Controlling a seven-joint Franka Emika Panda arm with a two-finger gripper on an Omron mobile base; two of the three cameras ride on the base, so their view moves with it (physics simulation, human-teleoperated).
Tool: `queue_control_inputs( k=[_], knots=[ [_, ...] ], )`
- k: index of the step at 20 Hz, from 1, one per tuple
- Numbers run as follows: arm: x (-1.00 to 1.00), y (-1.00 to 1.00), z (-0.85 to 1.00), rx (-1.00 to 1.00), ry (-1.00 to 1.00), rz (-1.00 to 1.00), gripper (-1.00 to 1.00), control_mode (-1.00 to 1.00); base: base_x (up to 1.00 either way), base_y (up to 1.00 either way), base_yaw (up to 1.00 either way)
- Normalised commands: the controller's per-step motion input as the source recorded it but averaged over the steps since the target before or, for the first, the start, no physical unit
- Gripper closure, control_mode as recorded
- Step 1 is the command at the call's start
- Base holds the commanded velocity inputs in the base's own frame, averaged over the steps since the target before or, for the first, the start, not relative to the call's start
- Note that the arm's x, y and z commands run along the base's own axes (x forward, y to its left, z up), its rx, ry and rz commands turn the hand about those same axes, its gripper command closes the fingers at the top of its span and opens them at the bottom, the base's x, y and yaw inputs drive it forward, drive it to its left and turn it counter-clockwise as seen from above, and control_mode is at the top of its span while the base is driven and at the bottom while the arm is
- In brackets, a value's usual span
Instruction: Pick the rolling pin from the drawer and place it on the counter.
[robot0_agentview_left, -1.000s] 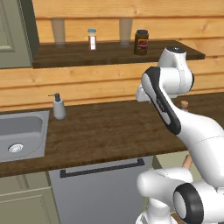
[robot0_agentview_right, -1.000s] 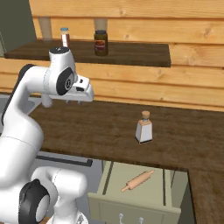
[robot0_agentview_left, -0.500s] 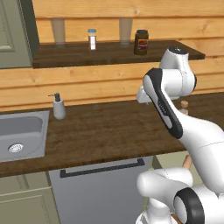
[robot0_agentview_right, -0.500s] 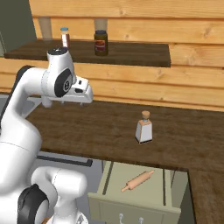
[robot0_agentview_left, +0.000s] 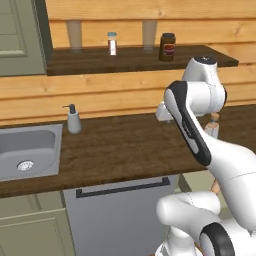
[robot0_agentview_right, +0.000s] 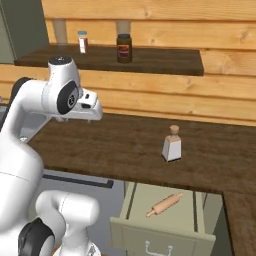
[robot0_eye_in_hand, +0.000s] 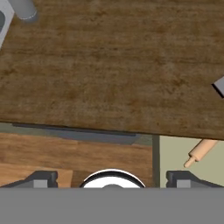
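Note:
The rolling pin lies at a slant inside the open sage-green drawer, below the front edge of the dark wood counter. In the hand view one end of the rolling pin shows at the lower right, on the drawer's pale floor. My gripper is open, its fingertips far apart with nothing between them. The hand hangs above the counter, left of the drawer, and its gripper points down.
A pale cork-topped bottle stands on the counter just behind the drawer. A soap dispenser and the grey sink are to the left. A grey panel with a black bar handle sits beside the drawer. Jars stand on the high shelf.
The arm has turned a little and the hand has shifted slightly over the counter. The rolling pin and the drawer have not moved.

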Motion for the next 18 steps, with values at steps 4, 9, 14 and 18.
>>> queue_control_inputs(
  k=[4,9,14,18],
  knots=[
    [0.00,0.00,0.00,0.00,0.00,0.00,-1.00,1.00,0.00,0.30,0.00],
    [-0.06,0.00,0.00,0.00,-0.04,-0.03,-1.00,-1.00,-0.01,0.02,-0.02],
    [-0.30,-0.13,0.00,0.04,-0.13,-0.14,-1.00,-1.00,0.00,0.00,0.00],
    [-0.66,-0.89,0.00,0.14,-0.05,-0.32,-1.00,-1.00,0.00,0.00,0.00]
  ],
)
